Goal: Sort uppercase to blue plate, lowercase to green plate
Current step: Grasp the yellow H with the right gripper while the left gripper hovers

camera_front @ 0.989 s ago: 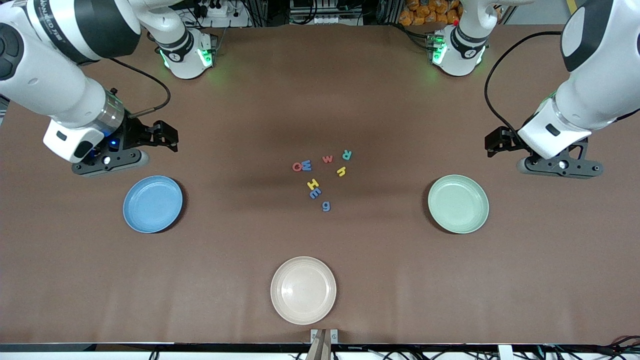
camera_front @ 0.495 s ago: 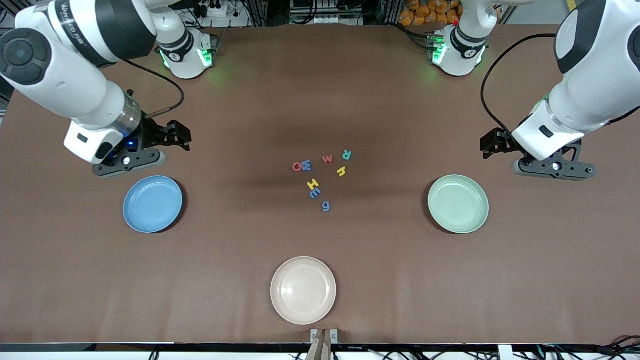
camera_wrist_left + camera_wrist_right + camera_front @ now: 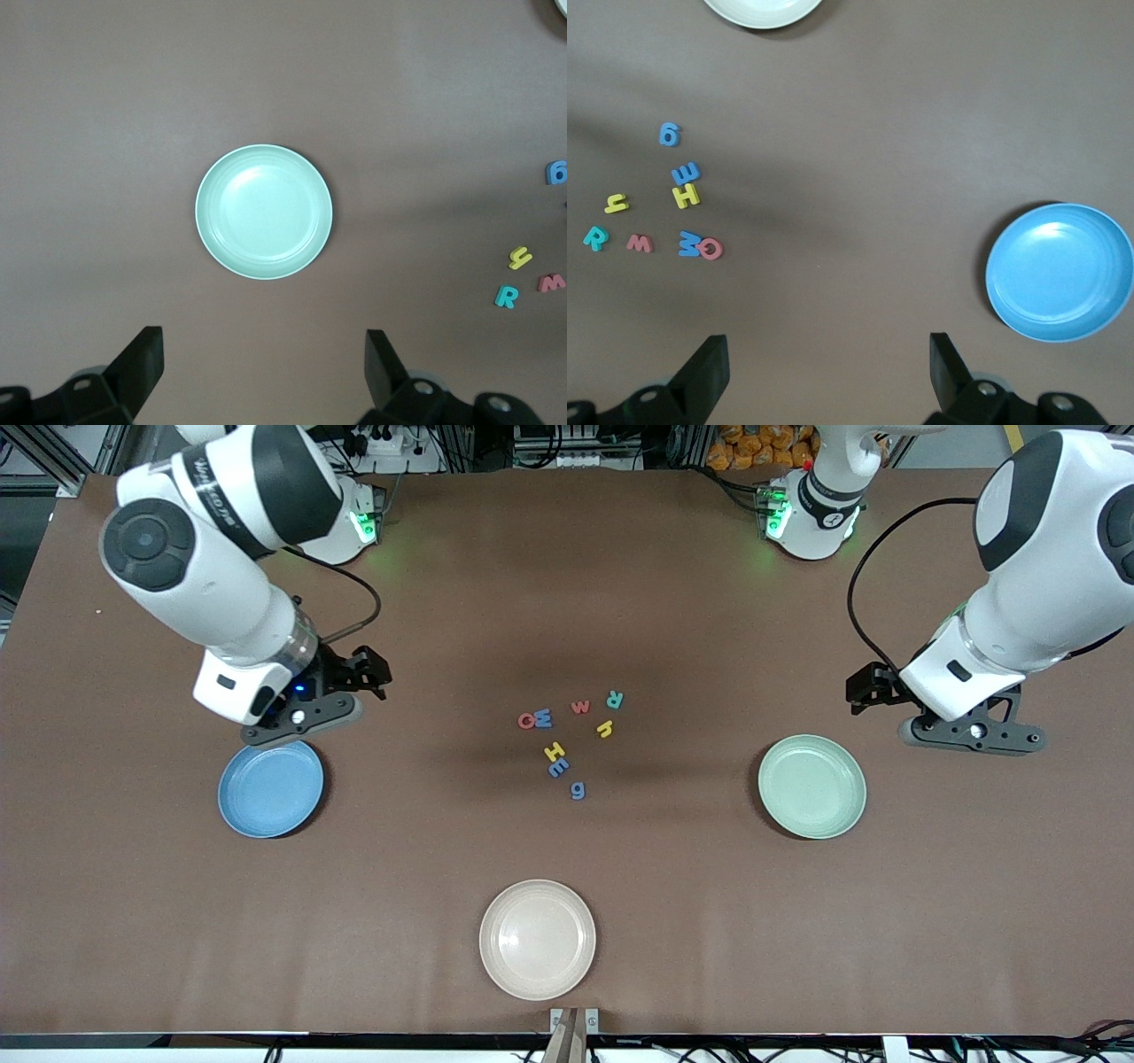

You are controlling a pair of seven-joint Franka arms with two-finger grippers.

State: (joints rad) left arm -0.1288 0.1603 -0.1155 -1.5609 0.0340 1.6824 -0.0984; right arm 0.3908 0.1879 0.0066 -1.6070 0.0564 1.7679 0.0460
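Nothing was sorted yet: blue plate (image 3: 270, 786) and green plate (image 3: 812, 786) lay empty, apparently all eight letters (image 3: 567, 744) clustered mid-worktop, at twelve o'clock from the cream plate (image 3: 538, 939). The right claw (image 3: 297, 717) hovered open over the blue plate's rim. The left claw (image 3: 973, 731) hung open beside the green plate.

Foam letters (image 3: 567, 740) on the table: Q, W, w, R, h, H, g.

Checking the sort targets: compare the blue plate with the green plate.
The blue plate is light blue, the green plate pale mint. The blue plate lies toward the right arm's end of the table, the green plate toward the left arm's. Both are round, shallow, alike in size, and hold no letters.
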